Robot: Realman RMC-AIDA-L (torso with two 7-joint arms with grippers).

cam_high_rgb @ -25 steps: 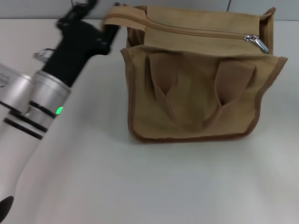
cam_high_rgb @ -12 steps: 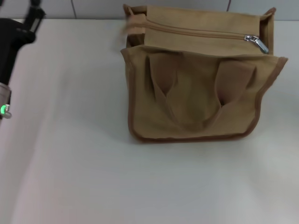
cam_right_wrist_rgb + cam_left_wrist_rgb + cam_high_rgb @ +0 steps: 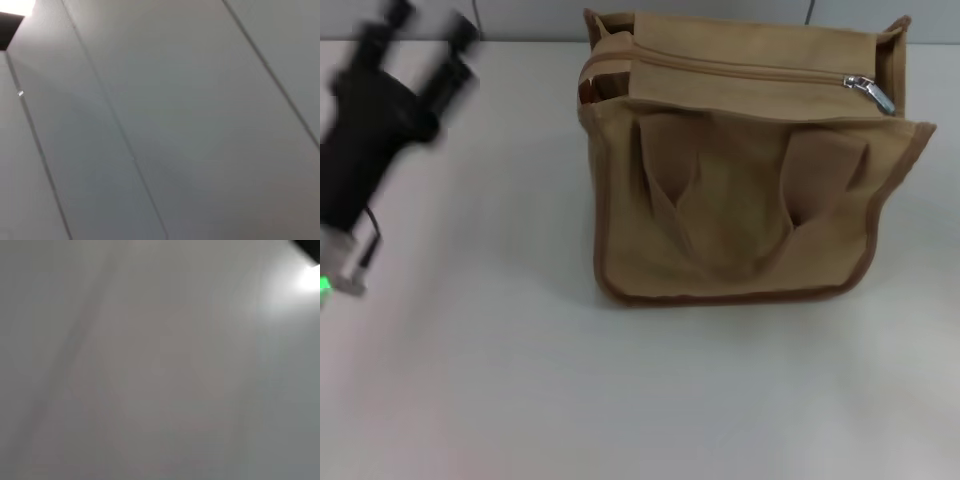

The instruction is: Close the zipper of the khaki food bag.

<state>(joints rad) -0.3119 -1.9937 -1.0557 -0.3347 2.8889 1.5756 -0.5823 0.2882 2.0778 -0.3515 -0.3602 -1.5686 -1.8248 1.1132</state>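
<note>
The khaki food bag (image 3: pixel 745 170) stood well right of the left gripper (image 3: pixel 425 35), whose fingers were spread apart and empty. The zipper (image 3: pixel 750 70) looked shut. The left gripper had come back closer to the bag than half a second earlier.

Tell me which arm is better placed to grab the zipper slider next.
Likely the left by default: only the left gripper is in view, open, off the khaki food bag's left side. But the slider sits at the zipper's right end, across the bag. The right gripper isn't visible.
</note>
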